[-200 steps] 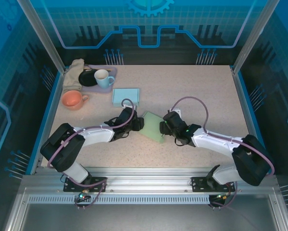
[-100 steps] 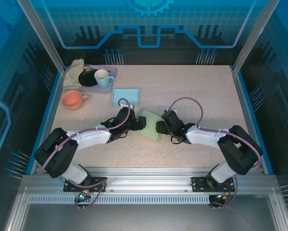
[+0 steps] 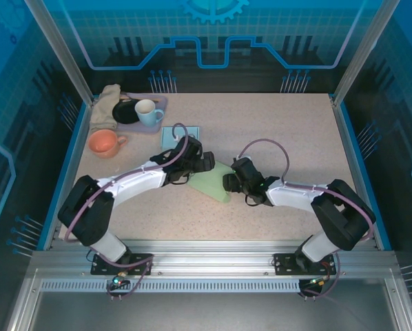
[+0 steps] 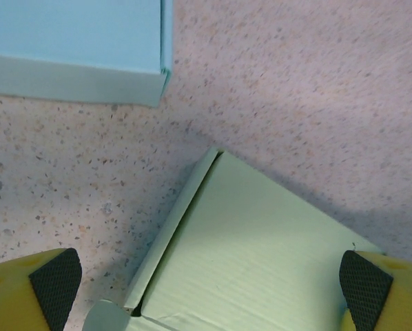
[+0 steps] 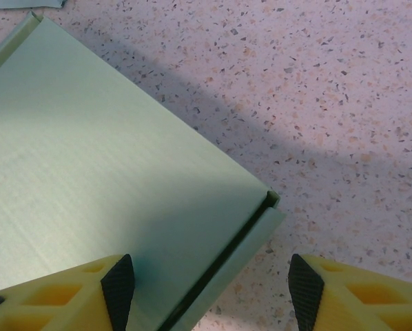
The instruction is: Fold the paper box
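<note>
scene: two arms meet mid-tabletop (image 3: 282,138) over one small box
task object: green paper box (image 3: 213,182) lies on the tabletop at centre, between both grippers. It is just in front of the blue box (image 3: 169,136), not touching it
box state: lid face up and flat. Left wrist view shows a narrow side flap along one long edge, with a thin dark gap at its near end. Right wrist view shows a corner where the side flap sits slightly out, dark slit along the seam
left gripper (image 3: 206,165): open, jaws spread wide, straddling the box's far-left end from above, no clamp on it
right gripper (image 3: 228,183): jaws partly apart, no pinch. One jaw is over the lid, the other over bare tabletop, the loose corner edge between them
step: looks like late closing stage. Box is mostly shaped, left gripper is free, right is lined up on the un-tucked corner
progress: judged near done, not finished while that slit shows
next move: likely needs the right gripper to press or squeeze the corner flap in flush. Left should steady the opposite end so the light box doesn't slide or spin
risk: thin paper may crease or pop open if pushed off-square, and the box could get shoved into the blue box
clutter: orange cup (image 3: 104,143), blue mug (image 3: 148,110) on the purple tray (image 3: 161,101), cloth (image 3: 106,103), all at the far-left corner, well apart from the work
</note>
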Robot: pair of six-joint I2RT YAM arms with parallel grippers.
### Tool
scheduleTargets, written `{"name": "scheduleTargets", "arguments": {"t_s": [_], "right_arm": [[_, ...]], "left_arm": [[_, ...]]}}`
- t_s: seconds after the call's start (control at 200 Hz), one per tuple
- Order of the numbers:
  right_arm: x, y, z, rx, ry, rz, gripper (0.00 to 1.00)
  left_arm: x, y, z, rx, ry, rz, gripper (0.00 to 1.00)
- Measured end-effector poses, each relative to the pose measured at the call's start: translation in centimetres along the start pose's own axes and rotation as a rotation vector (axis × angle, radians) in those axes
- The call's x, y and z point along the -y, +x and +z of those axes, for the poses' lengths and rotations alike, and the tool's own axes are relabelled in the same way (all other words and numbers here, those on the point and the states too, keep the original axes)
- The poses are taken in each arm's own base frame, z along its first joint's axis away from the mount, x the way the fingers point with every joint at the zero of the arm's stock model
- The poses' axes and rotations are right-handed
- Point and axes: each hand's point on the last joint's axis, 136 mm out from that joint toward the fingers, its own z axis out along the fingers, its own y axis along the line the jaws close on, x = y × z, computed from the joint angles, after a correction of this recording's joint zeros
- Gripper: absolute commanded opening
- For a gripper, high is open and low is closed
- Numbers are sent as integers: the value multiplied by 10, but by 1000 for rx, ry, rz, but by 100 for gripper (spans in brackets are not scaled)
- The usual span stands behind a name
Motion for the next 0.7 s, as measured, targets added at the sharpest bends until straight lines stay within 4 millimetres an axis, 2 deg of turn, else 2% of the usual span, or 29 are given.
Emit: {"name": "scheduleTargets", "arguments": {"t_s": [0.14,0.23,0.7], "right_arm": [[4,-3,2,9,7,-31,63],[5,-6,3,15,14,-60,63],[5,-10,6,31,18,-107,62]], "left_arm": [[-11,19,21,-80,-64,17,99],[-16,28,28,-110,-84,22,99],[-12,37,31,-147,-55,-70,99]]}}
